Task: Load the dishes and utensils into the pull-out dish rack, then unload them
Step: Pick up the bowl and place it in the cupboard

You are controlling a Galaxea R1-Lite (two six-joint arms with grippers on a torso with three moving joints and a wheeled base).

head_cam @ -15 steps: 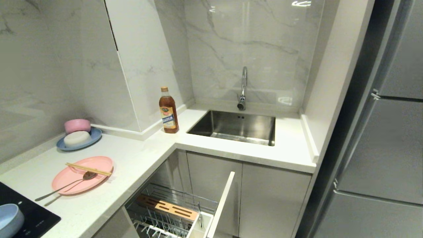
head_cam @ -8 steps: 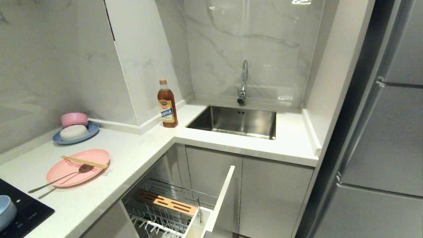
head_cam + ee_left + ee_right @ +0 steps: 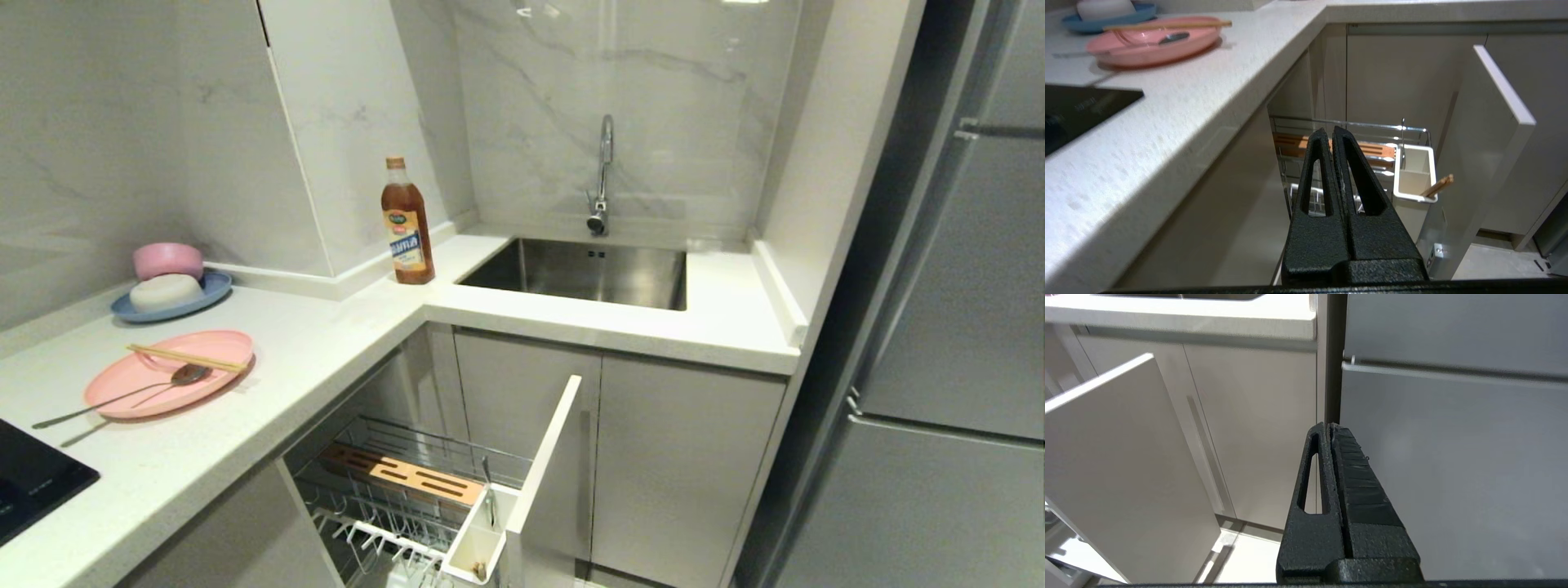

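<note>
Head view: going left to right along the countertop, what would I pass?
Pink plate carrying chopsticks and a spoon → brown bottle → faucet above the steel sink → grey fridge doors.

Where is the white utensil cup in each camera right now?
Head: utensil cup at the bottom edge, inside the rack by the grey front panel.
Left wrist: cup right of centre, beyond the shut left gripper.
Right wrist: not in view.
Shared landmark: the front panel, in all three views.
</note>
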